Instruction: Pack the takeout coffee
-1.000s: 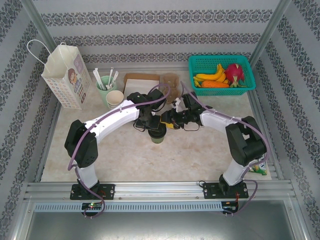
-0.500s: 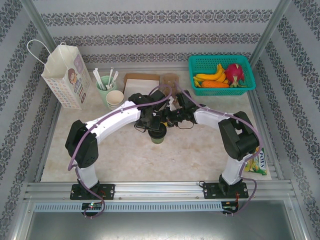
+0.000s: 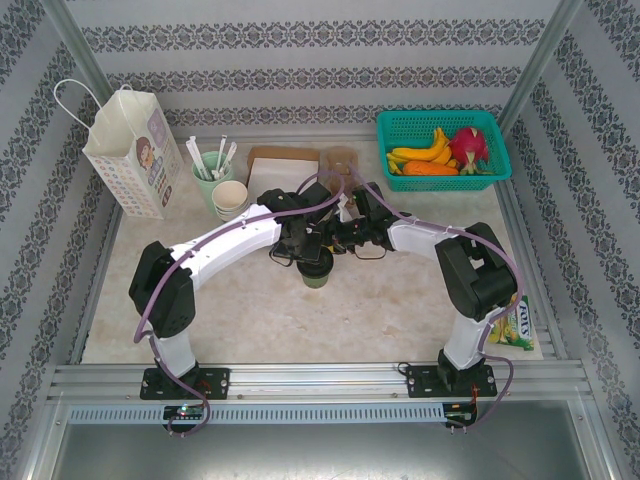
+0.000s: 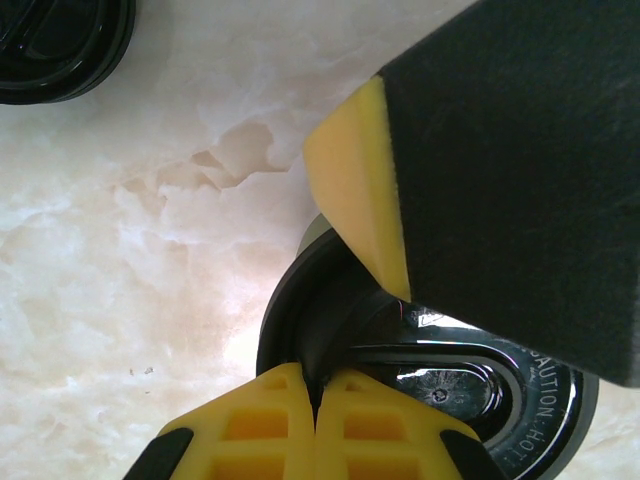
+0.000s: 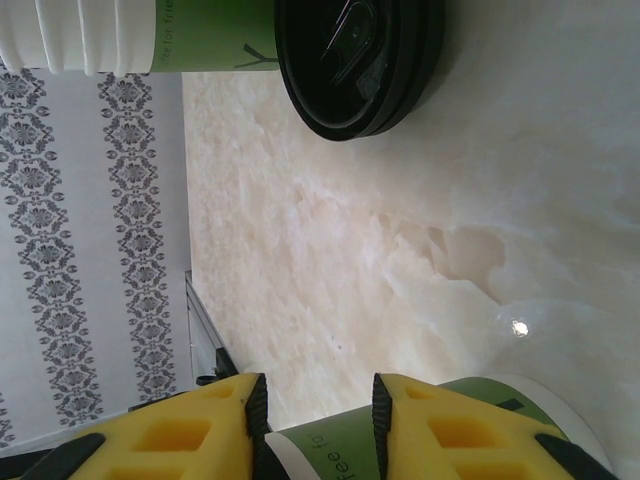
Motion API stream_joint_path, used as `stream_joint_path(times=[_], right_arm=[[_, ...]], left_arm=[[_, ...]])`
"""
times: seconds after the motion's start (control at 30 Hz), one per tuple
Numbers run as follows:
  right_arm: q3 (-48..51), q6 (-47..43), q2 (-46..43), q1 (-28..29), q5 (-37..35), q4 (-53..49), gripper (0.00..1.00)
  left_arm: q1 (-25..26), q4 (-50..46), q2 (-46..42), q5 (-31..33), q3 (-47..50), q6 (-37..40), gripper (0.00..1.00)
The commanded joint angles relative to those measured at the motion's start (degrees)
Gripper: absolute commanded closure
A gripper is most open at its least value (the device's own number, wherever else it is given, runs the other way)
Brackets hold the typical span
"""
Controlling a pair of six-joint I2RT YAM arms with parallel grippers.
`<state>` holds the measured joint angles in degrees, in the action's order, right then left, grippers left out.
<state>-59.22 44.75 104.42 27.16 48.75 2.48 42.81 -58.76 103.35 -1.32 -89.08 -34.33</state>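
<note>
so the takeout coffee [image 3: 318, 272] is parked upright in the middle of the marble table [image 3: 250, 310], black lid on, right at the tips of both arms and well apart from the paper bag [image 3: 130, 150] stood in the far left corner. the left gripper [image 4: 315, 385] is pinched fully closed with nothing between its yellow fingers, and it's hung over the left edge of the cup's lid; contact can't be made out. the right gripper [image 5: 316, 390] is seen with its jaws parted, the cup's green-and-cream wall showing through the gap and past the right-hand finger, so no grip across the cup is shown, though whether a pad is touching it can't be told. loose black lids [image 5: 360, 60] are stacked just beside the stack of cups [image 5: 100, 35] further back.
</note>
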Motion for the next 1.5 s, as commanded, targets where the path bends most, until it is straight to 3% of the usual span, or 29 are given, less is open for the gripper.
stream_joint_path(times=[0.0, 0.27, 0.53, 0.9, 1.1, 1.47], right_arm=[[2.81, -2.56, 2.83, 0.99, -3.71, -10.93, 0.65], [1.50, -2.22, -8.44, -2.10, -10.25, -8.11, 0.50], [11.33, -2.24, -19.22, -5.91, -14.63, -2.51, 0.38], [26.52, -9.10, -31.82, -3.02, -12.10, 0.14, 0.43], [25.47, -13.19, -30.01, 3.36, -12.89, 2.64, 0.45], [22.34, -16.94, -27.39, 5.36, -12.48, 4.02, 0.43]], left_arm=[[1.14, -0.62, 5.11, 1.02, 3.77, -1.26, 1.00], [1.14, -2.14, 3.69, 2.94, 1.50, -2.00, 1.00], [1.14, -2.69, 3.93, 3.22, 0.16, -2.10, 1.00], [1.14, -2.12, 4.12, 2.20, -0.12, -2.41, 1.00], [1.14, -1.82, 4.59, 1.43, 0.07, -2.24, 1.00], [1.14, -1.62, 4.84, 0.91, 0.24, -2.15, 1.00]])
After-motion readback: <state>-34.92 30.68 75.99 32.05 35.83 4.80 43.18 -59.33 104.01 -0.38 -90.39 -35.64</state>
